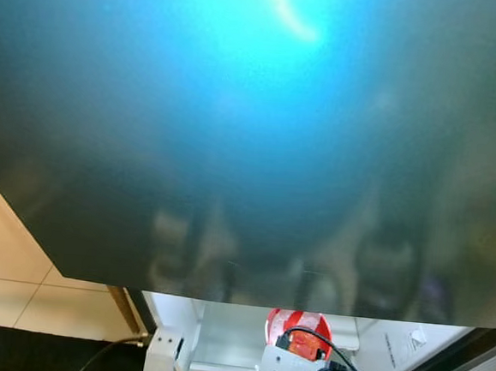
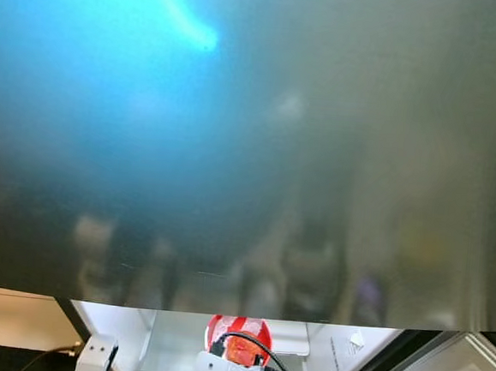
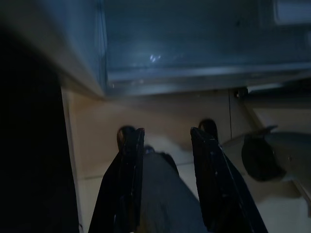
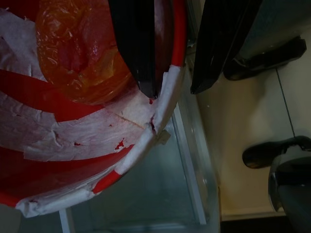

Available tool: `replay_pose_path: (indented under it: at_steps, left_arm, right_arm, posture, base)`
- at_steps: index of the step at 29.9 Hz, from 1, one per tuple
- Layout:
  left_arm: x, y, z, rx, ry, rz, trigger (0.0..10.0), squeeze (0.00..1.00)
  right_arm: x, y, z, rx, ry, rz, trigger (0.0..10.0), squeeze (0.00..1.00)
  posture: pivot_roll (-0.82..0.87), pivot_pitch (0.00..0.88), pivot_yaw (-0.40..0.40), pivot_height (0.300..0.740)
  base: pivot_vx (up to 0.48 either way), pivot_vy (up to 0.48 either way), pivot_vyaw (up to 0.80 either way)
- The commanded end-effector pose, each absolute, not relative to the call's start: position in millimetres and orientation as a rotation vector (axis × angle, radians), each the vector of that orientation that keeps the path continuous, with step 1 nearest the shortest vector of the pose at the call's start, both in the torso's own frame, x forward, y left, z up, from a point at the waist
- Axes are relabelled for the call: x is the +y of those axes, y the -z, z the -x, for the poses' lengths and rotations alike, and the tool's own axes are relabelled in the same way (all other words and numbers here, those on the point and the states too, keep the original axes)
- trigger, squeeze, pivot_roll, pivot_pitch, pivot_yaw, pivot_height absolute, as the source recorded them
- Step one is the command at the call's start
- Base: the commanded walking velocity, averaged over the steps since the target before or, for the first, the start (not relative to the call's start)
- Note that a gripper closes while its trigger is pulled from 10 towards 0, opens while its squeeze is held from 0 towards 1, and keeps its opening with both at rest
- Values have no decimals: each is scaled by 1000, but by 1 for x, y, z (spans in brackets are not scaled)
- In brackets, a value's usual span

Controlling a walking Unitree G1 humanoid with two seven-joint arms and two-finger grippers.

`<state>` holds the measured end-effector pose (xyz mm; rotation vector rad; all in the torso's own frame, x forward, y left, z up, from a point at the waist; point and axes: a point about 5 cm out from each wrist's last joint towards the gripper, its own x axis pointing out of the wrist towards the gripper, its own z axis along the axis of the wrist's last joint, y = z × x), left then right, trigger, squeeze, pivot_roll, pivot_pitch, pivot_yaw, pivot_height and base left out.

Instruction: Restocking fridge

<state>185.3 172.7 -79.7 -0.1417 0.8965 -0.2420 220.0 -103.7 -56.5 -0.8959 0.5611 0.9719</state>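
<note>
Item: red round bowl patched with white tape (image 4: 73, 126), orange wrapped contents, lower centre of frame; right tool (image 4: 175, 90) open astride its rim—likely light, fragile; left tool (image 3: 165, 141) apart, idle.

Home kitchen, glossy dark fridge door (image 1: 234, 150), white fridge interior (image 2: 167, 334), beige floor tiles (image 1: 1, 261)

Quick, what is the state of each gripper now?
Left gripper: open, holding nothing, above the floor.
Right gripper: open, astride the rim of the red and white bowl.
</note>
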Motion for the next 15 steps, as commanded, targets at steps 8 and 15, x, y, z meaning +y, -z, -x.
replay_pose_path:
  at_steps: [8, 15]
  left_arm:
    - [170, 74, -196, 851, 267, 119, 10000, 0]
    - [166, 71, -200, 832, 306, 95, 10000, 0]
  right_arm:
    - [-107, 54, -226, 566, -938, 938, 10000, 0]
    - [-110, 55, -226, 580, -928, 934, 10000, 0]
  posture:
    - [-34, 7, 3, 720]
    - [-36, 8, 3, 690]
  base:
    - [0, 0, 0]
    - [0, 0, 0]
